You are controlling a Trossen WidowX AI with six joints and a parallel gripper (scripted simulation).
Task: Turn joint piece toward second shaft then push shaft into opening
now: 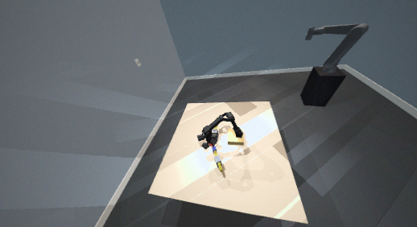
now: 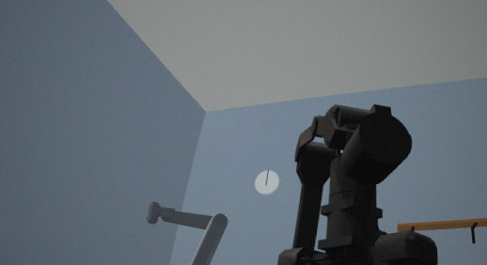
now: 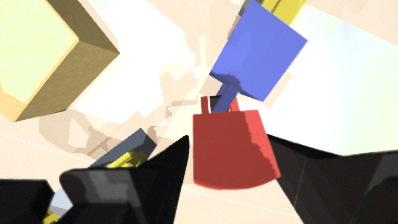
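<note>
Glaring white in patches on the flat beige tabletop, softly shadowed toward five o'clock in the top view.
</note>
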